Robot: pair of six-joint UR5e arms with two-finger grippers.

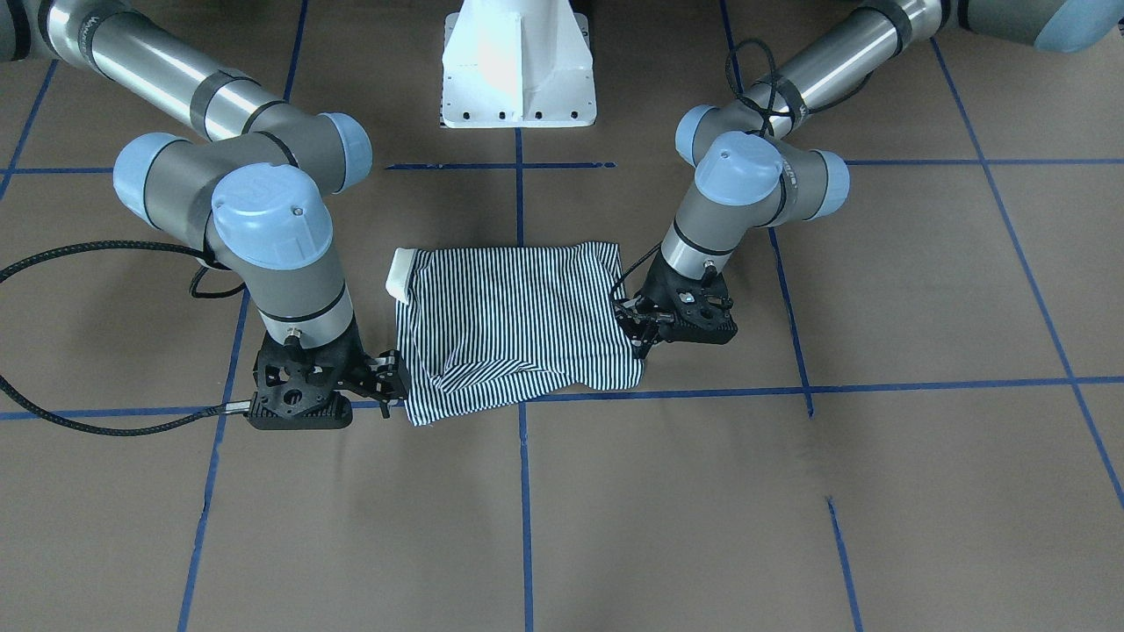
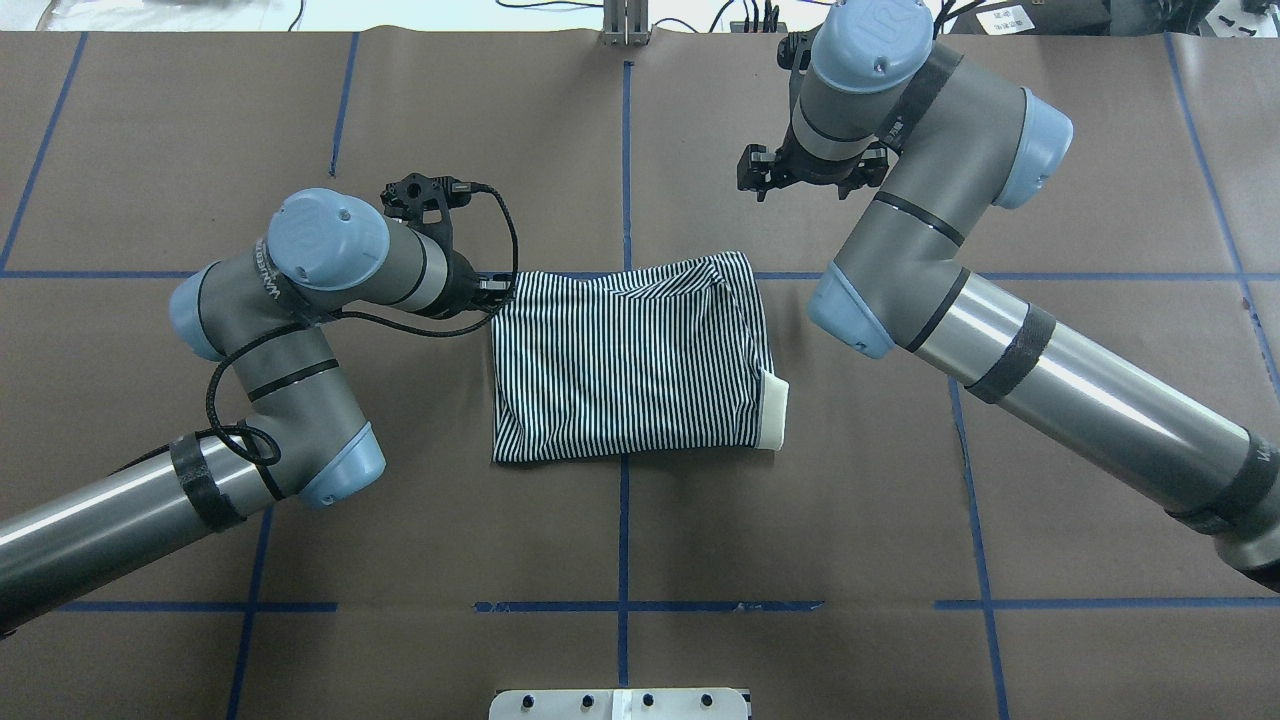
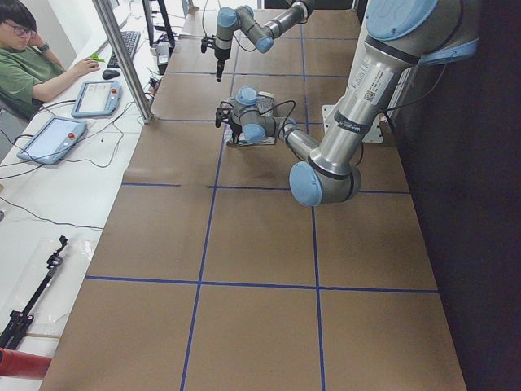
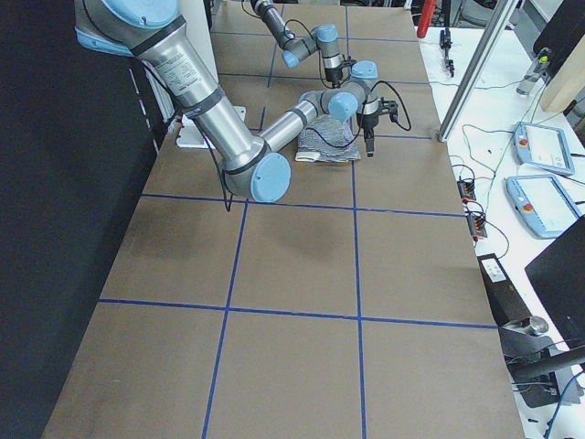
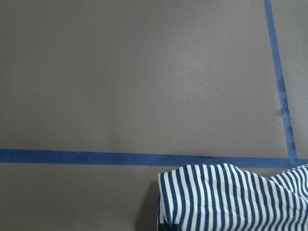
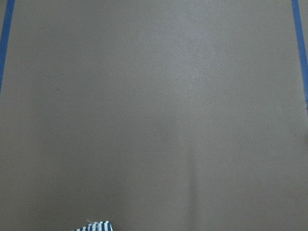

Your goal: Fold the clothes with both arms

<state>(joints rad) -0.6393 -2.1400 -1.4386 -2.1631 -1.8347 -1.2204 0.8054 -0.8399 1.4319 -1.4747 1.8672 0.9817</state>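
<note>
Folded shirt [image 2: 625, 370], left claw [image 2: 497, 290] at its edge, right claw [image 2: 757, 185] clear above table [image 2: 800, 520].

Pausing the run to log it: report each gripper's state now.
Left gripper: shut on the polo shirt edge.
Right gripper: holds nothing; open or shut cannot be told.

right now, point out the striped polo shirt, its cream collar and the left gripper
striped polo shirt [image 2: 630, 370], overhead exterior view, middle of the striped cloth
cream collar [image 2: 772, 415], overhead exterior view, the plain strip at the shirt's edge
left gripper [image 2: 500, 290], overhead exterior view, between its fingers by the shirt's corner
</note>
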